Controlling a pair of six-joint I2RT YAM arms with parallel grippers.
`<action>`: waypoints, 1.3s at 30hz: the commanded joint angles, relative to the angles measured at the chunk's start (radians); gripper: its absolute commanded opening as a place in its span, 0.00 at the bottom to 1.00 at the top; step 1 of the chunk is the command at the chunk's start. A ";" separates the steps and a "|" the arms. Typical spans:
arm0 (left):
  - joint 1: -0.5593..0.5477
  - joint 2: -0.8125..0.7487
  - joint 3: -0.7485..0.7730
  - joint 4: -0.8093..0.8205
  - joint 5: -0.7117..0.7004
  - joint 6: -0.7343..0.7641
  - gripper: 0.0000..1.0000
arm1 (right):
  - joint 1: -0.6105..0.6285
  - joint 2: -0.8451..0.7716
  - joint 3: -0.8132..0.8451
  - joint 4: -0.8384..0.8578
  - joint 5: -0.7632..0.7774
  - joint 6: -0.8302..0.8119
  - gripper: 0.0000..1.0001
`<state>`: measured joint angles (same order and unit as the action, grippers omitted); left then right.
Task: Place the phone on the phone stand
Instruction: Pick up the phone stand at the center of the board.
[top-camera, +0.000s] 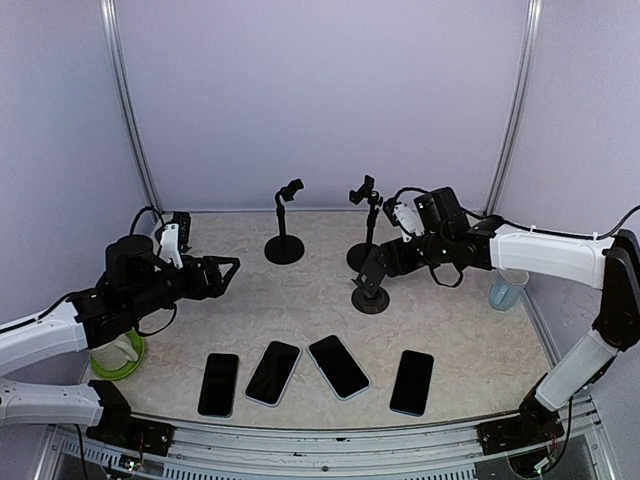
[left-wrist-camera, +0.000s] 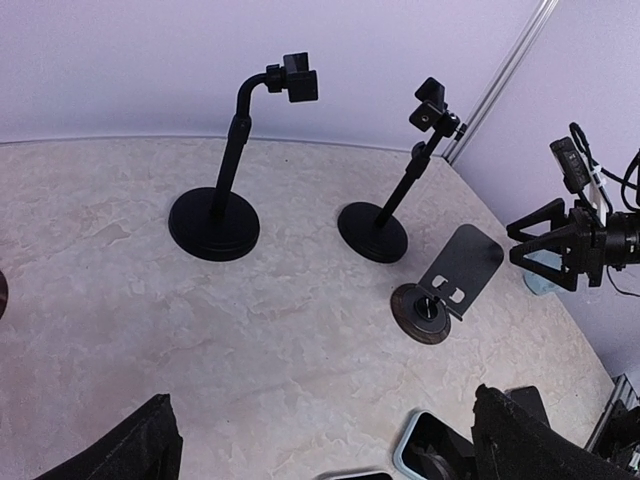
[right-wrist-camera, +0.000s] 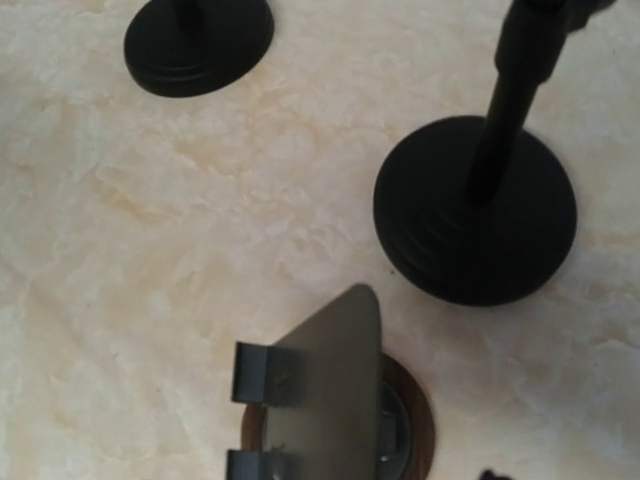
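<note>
Overhead, four phones (top-camera: 273, 372) lie flat in a row along the near edge of the pale marbled surface (top-camera: 300, 310), none of them held. At the left, the left claw (top-camera: 226, 272) hovers wide open and empty. The right claw (top-camera: 390, 258), fingers parted and empty, hangs just beside the small plate-backed phone stand (top-camera: 370, 292). Farther back stand a left pole stand (top-camera: 285, 240) and a right pole stand (top-camera: 358, 257)

Robot test booth, lab setting: plain lilac backdrop walls (top-camera: 320, 100), aluminium corner posts (top-camera: 130, 110) at eleven and one o'clock, marble-look tabletop (top-camera: 300, 300), metal mounting rail (top-camera: 330, 440) at six o'clock.
</note>
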<state>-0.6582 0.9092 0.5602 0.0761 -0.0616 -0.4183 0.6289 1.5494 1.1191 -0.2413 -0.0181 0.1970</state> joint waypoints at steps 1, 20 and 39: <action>-0.006 0.000 0.000 -0.012 -0.023 0.008 0.99 | -0.023 0.023 -0.023 0.062 -0.026 0.032 0.66; -0.006 0.011 -0.001 -0.007 -0.033 0.016 0.99 | -0.072 0.103 -0.036 0.137 -0.201 0.044 0.28; -0.006 -0.016 -0.026 0.001 -0.033 0.007 0.99 | -0.116 0.082 0.059 0.049 -0.221 0.013 0.00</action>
<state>-0.6582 0.9112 0.5480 0.0738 -0.0872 -0.4149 0.5537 1.6409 1.1145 -0.1600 -0.2424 0.2428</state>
